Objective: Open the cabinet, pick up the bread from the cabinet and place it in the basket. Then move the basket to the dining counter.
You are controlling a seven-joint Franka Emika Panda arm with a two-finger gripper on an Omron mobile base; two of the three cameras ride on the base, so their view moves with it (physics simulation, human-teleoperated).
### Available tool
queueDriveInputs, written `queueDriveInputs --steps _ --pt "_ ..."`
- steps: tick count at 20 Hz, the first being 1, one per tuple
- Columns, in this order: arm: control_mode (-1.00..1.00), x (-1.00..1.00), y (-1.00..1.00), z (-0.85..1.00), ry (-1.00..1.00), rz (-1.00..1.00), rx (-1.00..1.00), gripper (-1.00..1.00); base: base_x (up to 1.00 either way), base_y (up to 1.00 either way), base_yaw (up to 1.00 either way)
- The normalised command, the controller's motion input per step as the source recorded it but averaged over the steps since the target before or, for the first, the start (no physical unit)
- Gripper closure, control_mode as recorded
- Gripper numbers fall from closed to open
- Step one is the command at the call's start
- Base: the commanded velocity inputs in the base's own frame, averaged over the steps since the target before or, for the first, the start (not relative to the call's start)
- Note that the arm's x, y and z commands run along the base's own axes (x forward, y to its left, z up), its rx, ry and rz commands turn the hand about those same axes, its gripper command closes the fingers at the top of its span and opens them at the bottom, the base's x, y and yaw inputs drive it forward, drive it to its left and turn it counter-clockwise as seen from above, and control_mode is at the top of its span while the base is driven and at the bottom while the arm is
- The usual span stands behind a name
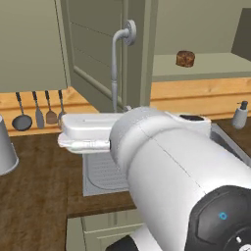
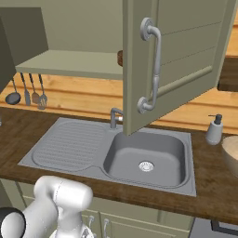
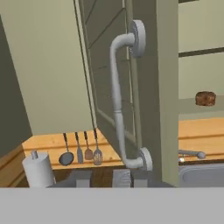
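The cabinet door (image 2: 179, 60) already stands swung out over the sink (image 2: 144, 158), so the opening step looks finished or almost finished, and the step in hand is, I think, leaving the handle.

Going from the left in the hand view: a paper roll (image 3: 38, 169) stands near the left end of the worktop (image 3: 98, 175), then the utensils (image 3: 81, 151) hang on the wall, then comes the grey bar handle (image 3: 118, 100) of the door. The end effector (image 3: 103, 178) is just under the lower end of this handle. Its fingers are a little apart and nothing lies between them, but whether it is truly released or only loosening I cannot tell.

Further right, the bread (image 3: 205, 98) lies on the open cabinet shelf (image 1: 215, 66), near its left part, alone and untouched. At the right edge of the worktop, part of the basket (image 2: 231, 153) shows, beside the soap dispenser (image 2: 214, 130).

The next move, in my judgement, asks the arm to go around the door edge, rise to the shelf and open wide enough for the bread.
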Motion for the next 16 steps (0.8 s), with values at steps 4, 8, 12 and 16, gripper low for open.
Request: queueDriveInputs --steps 4,8,12,16 --pt "-1.0 0.26 -1.0 -0.53 -0.01 -0.01 0.02 -1.0 0.0 0.0 0.0" --pt "-1.0 0.55 -1.0 -0.98 -0.02 0.0 0.0 -1.0 0.0 0.0 0.0" --pt "-1.0 0.48 -1.0 -0.72 0.0 0.0 0.0 -1.0 0.0 0.0 0.0" --pt "-1.0 0.51 -0.76 -0.18 0.04 0.0 -0.05 -1.0 0.0 0.0 0.0"
